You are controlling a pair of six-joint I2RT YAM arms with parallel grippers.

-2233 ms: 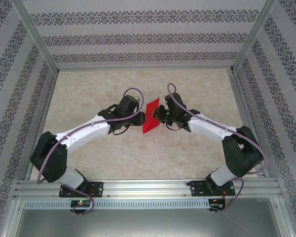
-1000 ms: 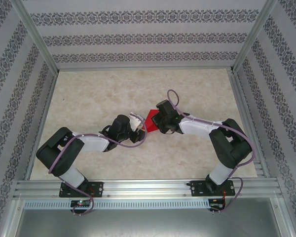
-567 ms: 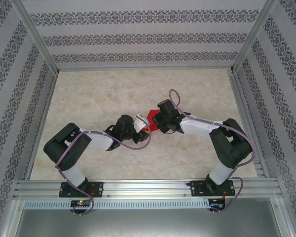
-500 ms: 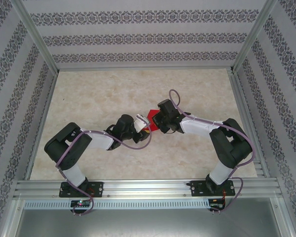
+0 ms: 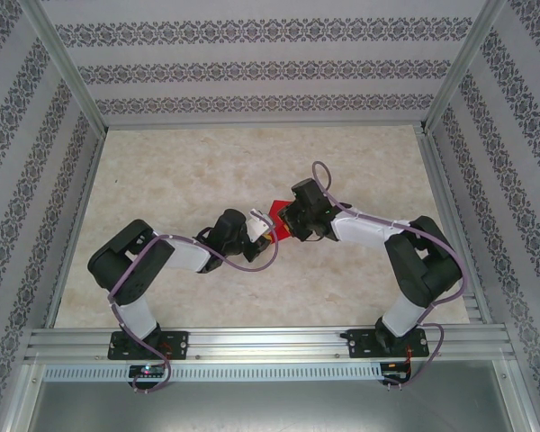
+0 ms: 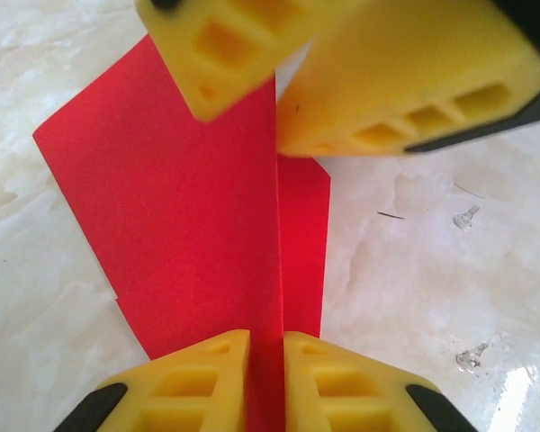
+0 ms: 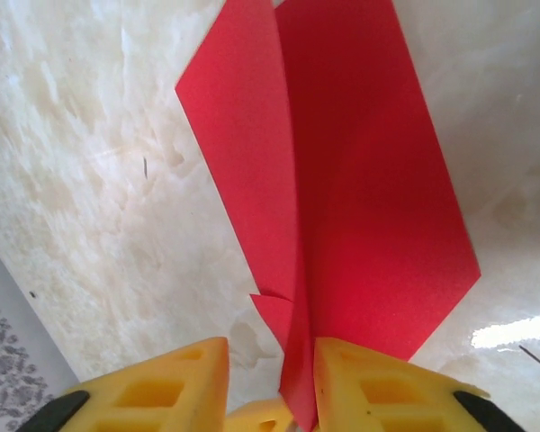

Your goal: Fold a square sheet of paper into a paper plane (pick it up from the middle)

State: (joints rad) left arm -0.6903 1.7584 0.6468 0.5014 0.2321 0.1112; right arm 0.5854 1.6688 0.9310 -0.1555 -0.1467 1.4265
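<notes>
The square sheet of paper [image 5: 278,214] is bright red and folded, with a raised centre ridge and flaps spread on the marble table. My left gripper [image 6: 266,337] is closing on the near end of that ridge [image 6: 279,270]. In the top view the left gripper [image 5: 259,227] and the right gripper [image 5: 286,220] meet nose to nose over the paper. In the right wrist view my right gripper [image 7: 270,346] stands open, and the paper's ridge [image 7: 297,360] leans against its right finger [image 7: 387,387]. The right gripper's yellow fingers [image 6: 225,45] hang over the far end of the paper.
The beige marble tabletop [image 5: 180,171] stretches on all sides of the grippers. Patterned walls and metal frame posts [image 5: 72,81] close it in. An aluminium rail [image 5: 270,342] carries both arm bases at the near edge. Small scuffs [image 6: 468,216] mark the surface.
My left gripper is closing onto the paper's ridge. My right gripper, shut on the paper a second ago, has opened its jaws. Both arms have moved lower.
</notes>
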